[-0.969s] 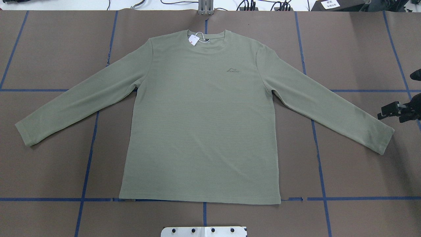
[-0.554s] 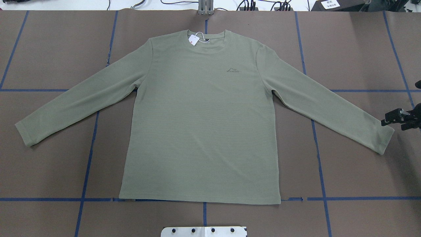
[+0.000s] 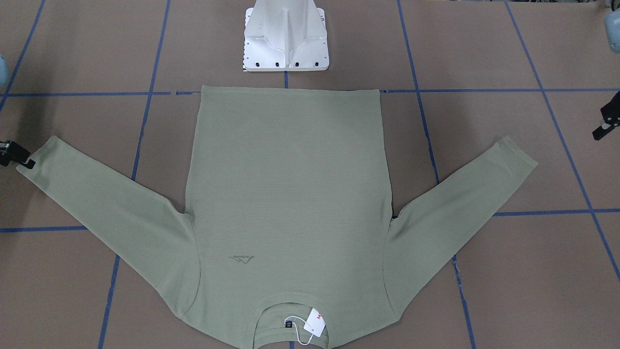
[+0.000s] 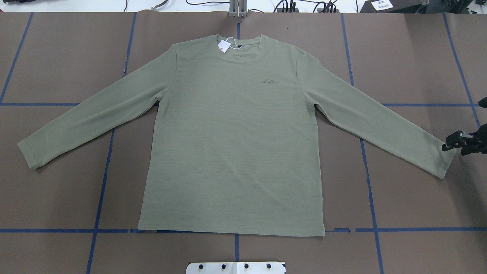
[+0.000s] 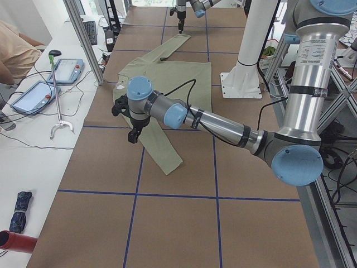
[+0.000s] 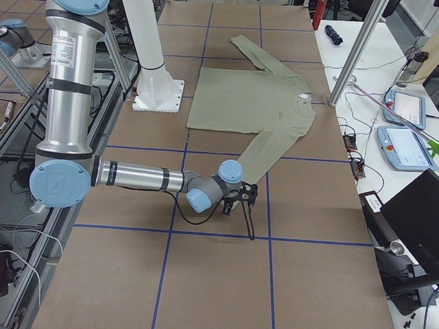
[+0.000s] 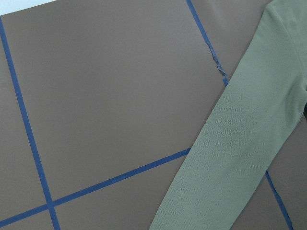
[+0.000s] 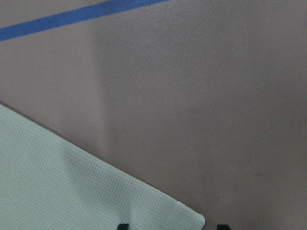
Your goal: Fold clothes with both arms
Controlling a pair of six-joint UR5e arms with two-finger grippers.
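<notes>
The pale sage-green long-sleeved shirt [image 4: 232, 144] lies flat and face up on the brown table, sleeves spread, with a white hang tag [image 4: 224, 46] at the neck. My right gripper [image 4: 449, 144] sits low at the far corner of the right sleeve's cuff [image 4: 443, 163]. In the right wrist view its fingertips [image 8: 122, 226] stand apart with the cuff corner [image 8: 192, 220] between them, and it is closing. My left gripper [image 3: 600, 133] hovers beyond the left cuff [image 3: 518, 155], apart from it. The left wrist view shows only sleeve [image 7: 240, 158] and table, so its state is hidden.
The white pedestal base [image 3: 286, 39] stands just past the shirt's hem. Blue tape lines [image 4: 101, 190] cross the brown table. A side bench [image 5: 33, 128] holds teach pendants and cables, with a person at it.
My right gripper has moved toward the overhead view's bottom and come to the edge of the right cuff. The shirt has not moved.
</notes>
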